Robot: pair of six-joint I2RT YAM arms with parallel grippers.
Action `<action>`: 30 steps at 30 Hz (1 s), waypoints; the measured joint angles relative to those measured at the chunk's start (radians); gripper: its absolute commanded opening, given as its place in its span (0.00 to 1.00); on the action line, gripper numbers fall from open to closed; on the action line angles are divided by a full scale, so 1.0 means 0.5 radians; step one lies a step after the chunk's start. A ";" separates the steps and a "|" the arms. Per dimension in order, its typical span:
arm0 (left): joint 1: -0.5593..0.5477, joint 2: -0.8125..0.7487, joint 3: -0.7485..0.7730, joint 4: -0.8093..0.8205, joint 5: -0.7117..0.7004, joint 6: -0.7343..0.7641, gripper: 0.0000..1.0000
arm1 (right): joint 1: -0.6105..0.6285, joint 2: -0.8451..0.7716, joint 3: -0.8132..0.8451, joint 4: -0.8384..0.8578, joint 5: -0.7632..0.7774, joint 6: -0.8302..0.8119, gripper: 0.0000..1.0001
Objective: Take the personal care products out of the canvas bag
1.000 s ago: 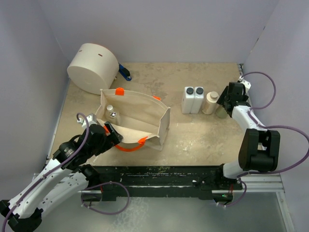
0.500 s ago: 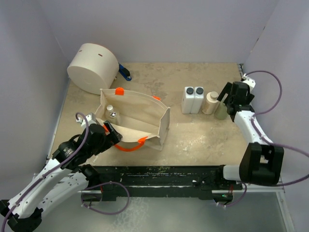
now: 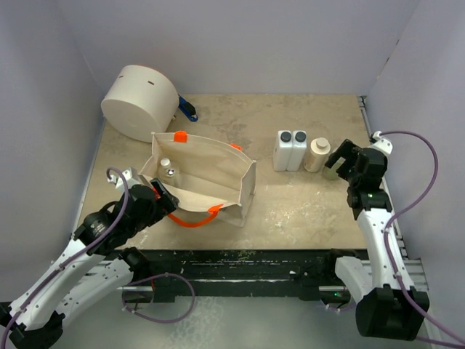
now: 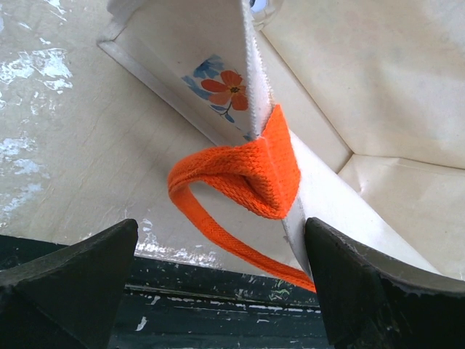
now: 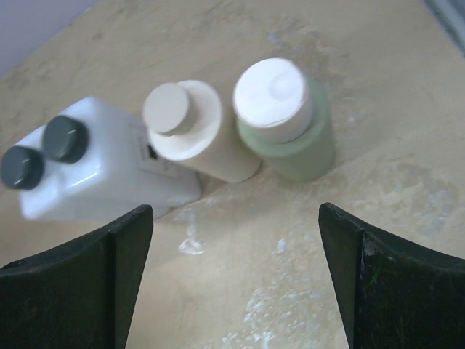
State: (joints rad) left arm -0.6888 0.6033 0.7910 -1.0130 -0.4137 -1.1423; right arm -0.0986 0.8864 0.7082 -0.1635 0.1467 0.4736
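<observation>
Bag: the canvas bag [image 3: 218, 158] stands upright and open on the left half of the desk [image 3: 298, 207], mouth up. The near orange handle [image 4: 240, 171] flops over the outside of the near wall, right by a little flower print [image 4: 221, 80].

Inside the bag: two small bottles stand in the far-left corner, close together. One's a silvery-capped bottle [image 3: 171, 173], and there's a white-capped bottle [image 3: 165, 163] just behind it.

Already out: four bottles stand in a row on the right side of the desk, well apart from the bag and all upright. The white square bottles [image 3: 282, 153] with dark caps are pressed side by side. The cream round bottle [image 3: 317, 154] is just beside them. The pale green bottle [image 5: 290, 134], white cap on top, sits right up against the cream one.

Left hand: the left hand [image 4: 218, 225] is down at the bag's near-left corner, fingers spread wide and pinching nothing. In the wrist view the near wall and folded handle sit in the gap between the fingers. Can't tell if either finger touches the cloth.

Right hand: the right hand [image 5: 236, 211] is spread wide too, and empty. It's over bare desk just on the near side of the green and cream bottles, pointed at them, not touching.

Other stuff: a big cream cylinder [image 3: 139, 102] with a blue handle [image 3: 188, 110] lies on its side in the back-left corner, behind the bag.
</observation>
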 measured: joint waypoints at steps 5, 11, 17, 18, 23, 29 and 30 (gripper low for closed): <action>0.000 -0.021 -0.153 -0.017 0.029 -0.164 0.99 | 0.085 -0.107 0.047 -0.085 -0.344 0.156 0.96; 0.000 -0.076 -0.205 -0.081 0.049 -0.349 1.00 | 0.777 0.075 0.528 -0.095 -0.432 0.282 0.90; -0.002 -0.091 -0.227 -0.100 0.071 -0.451 1.00 | 1.652 0.541 0.977 0.069 -0.211 0.243 0.90; -0.002 -0.091 -0.232 -0.102 0.073 -0.455 1.00 | 1.756 0.625 1.029 0.085 -0.176 0.224 0.89; -0.002 -0.102 -0.233 -0.104 0.079 -0.470 0.99 | 2.136 1.204 1.406 0.046 0.008 0.075 0.86; -0.002 -0.130 -0.233 -0.102 0.078 -0.469 1.00 | 2.245 1.600 1.572 0.025 0.062 0.002 0.86; -0.002 -0.130 -0.233 -0.102 0.079 -0.469 1.00 | 2.247 1.642 1.577 0.024 0.061 -0.003 0.85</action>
State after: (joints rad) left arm -0.6899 0.5385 0.6746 -1.0641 -0.3744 -1.3769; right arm 1.0248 1.7073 1.4967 -0.1516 0.1772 0.4721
